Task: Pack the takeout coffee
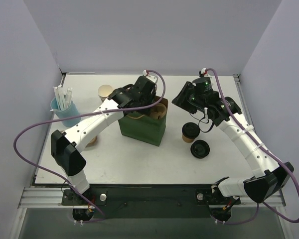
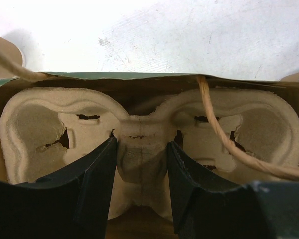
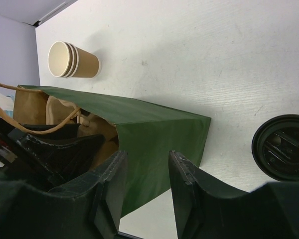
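The takeout coffee [image 1: 190, 130] stands upright on the worktop [image 1: 154, 164], lid up, its long axis vertical. It sits just to the right of the green bag [image 1: 144, 132], off the bag's near right corner and not touching it.

The right hand [image 3: 146, 164] hovers to the right of the bag's mouth, above the worktop. Its fingers are apart with nothing between them. From that hand the coffee lies down and back toward the arm bases, so the right arm is clearly the nearer one. The reach looks like a short drop rather than a crossing.

The left hand [image 2: 141, 143] is inside the bag's mouth. Its two fingers press on either side of the centre rib of the pulp cup carrier [image 2: 40, 97], apparently clamped on it to steady it. Both carrier wells show empty.

The loose black lid [image 1: 200, 149] lies on the coffee's side away from the bag and a little nearer the arm bases. It is close enough to be nudged by a wide approach. Bare worktop lies between the coffee and the bag's right wall.

The way in has to be over the bag's right rim. There the twine handle [image 2: 224, 139] lies across the carrier's right-hand well and could snag the cup. The well on the other side of the rib has nothing lying across it.

The stack of lidless cups [image 1: 105, 92] stands beyond the bag's far left corner, out of the way.
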{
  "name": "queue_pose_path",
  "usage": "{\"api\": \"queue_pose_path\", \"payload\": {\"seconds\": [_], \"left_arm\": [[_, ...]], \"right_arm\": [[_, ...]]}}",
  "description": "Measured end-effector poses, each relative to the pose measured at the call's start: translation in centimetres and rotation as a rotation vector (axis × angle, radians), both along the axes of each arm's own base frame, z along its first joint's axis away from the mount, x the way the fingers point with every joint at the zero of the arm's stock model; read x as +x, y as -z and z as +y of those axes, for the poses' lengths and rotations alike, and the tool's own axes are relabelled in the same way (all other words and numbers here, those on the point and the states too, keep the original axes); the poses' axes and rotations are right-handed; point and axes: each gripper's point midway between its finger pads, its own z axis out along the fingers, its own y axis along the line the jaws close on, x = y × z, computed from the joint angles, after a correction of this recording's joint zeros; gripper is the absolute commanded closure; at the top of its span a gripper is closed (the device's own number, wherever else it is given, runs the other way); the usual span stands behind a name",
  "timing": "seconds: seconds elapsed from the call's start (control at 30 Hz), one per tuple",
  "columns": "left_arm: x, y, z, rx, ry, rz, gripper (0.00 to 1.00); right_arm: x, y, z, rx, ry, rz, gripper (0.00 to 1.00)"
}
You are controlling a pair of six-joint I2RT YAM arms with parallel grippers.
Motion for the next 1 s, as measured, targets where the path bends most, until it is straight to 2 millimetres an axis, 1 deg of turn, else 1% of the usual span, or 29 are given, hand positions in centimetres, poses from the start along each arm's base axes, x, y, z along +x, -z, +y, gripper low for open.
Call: {"api": "queue_pose_path", "payload": {"seconds": [0.17,0.43,0.77,1.0], "left_arm": [[0.3,0.8,-0.1,0.014,-0.011,0.010,0.56],[0.4,1.2,-0.2,0.017,-0.012,0.013,0.56],[0.0,2.4,-0.1,0.040,-0.023,0.035,0.47],[0.0,2.6,0.0,0.049,-0.028,0.034,0.47]], "right_arm": [[0.2,0.0,-0.4,-0.005,0.007,-0.002,0.61],[0.3,0.0,-0.6,-0.010,0.009,-0.004,0.61],[0.5,0.0,-1.0,-0.011,0.020,-0.004,0.60],[0.5,0.0,-1.0,-0.011,0.020,-0.004,0.60]]}}
